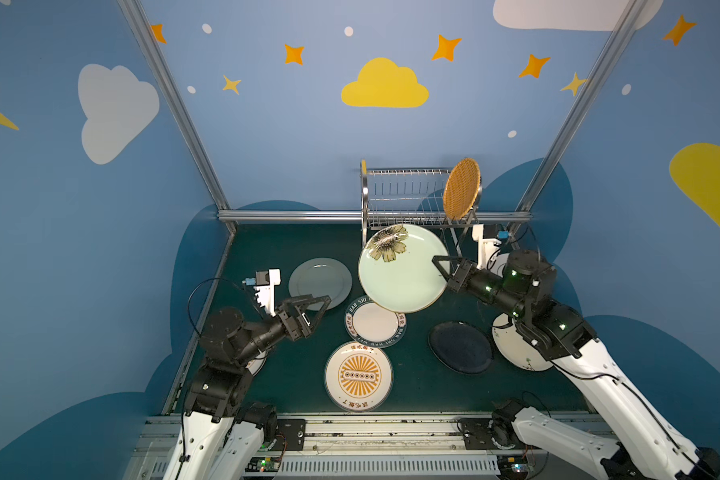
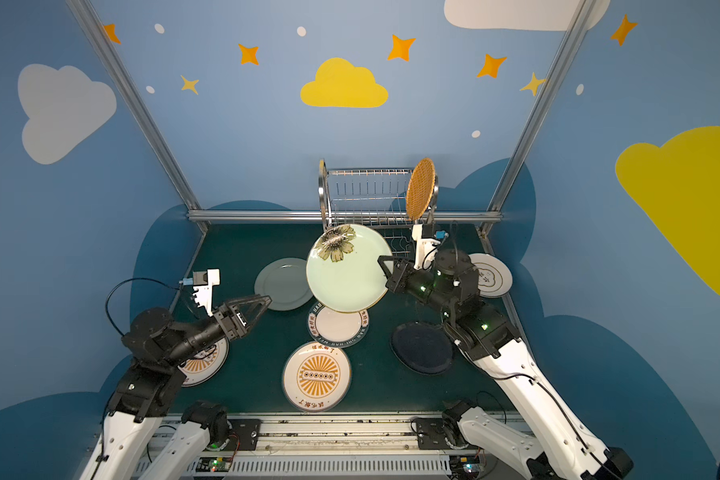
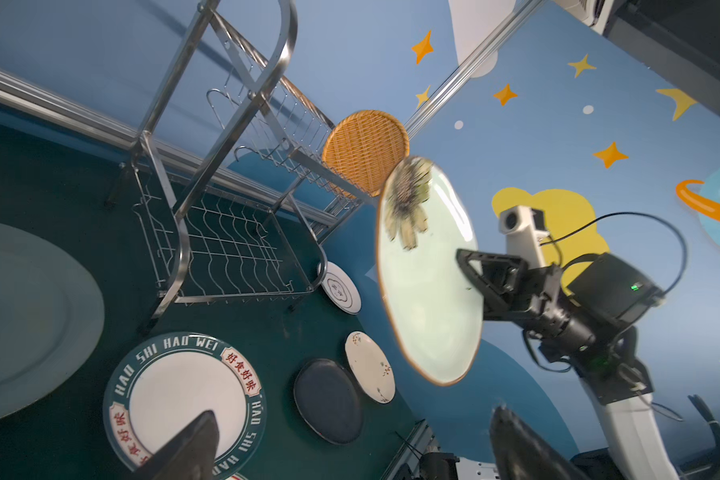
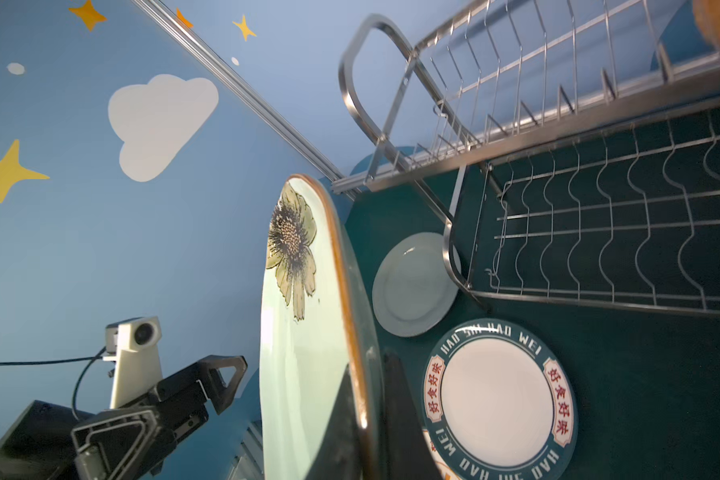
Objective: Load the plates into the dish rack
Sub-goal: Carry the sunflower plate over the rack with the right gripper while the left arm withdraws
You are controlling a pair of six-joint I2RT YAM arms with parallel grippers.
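Observation:
My right gripper [image 1: 440,266] is shut on the rim of a floral pale green plate [image 1: 404,270], held tilted in the air in front of the dish rack [image 1: 408,195]. The right wrist view shows both fingers [image 4: 400,399] pinching the plate's edge [image 4: 304,332]. An orange woven plate [image 1: 461,189] stands upright at the right end of the rack's upper tier. My left gripper [image 1: 323,309] hangs open and empty to the plate's left, above the mat. Flat on the mat lie a grey-green plate [image 1: 320,280], a lettered plate [image 1: 375,324], a sunburst plate [image 1: 358,376] and a black plate [image 1: 460,347].
A white plate [image 1: 516,353] lies partly under my right arm, and another white plate [image 2: 491,274] sits near the right wall. A second sunburst plate [image 2: 204,365] lies under my left arm. An aluminium rail [image 1: 292,216] runs along the back of the green mat [image 1: 267,249].

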